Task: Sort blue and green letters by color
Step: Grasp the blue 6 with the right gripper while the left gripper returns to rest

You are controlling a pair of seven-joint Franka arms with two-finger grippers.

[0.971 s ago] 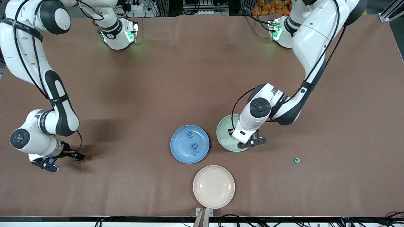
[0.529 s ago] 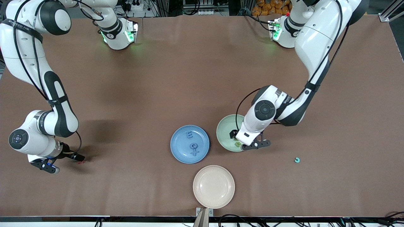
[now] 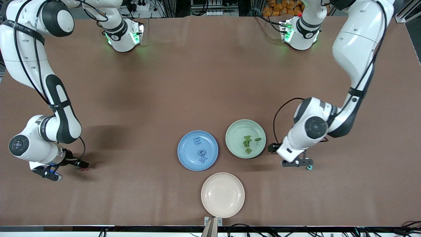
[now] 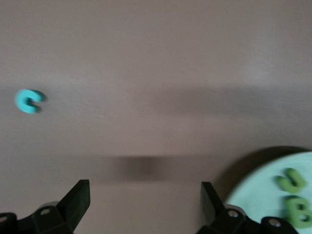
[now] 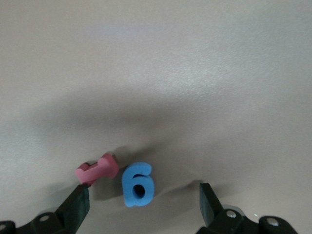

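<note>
Green letters [image 3: 247, 142] plated, left claw [image 3: 297, 163] wide, empty, right claw [image 5: 141, 207] wide

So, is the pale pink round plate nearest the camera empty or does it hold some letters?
Empty. The pale pink round plate shows only its bare surface in the front view, with no letters on it.

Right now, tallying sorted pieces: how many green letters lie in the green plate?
4, clustered in the green plate: green letters near its middle; smaller ones could be hidden.
</note>
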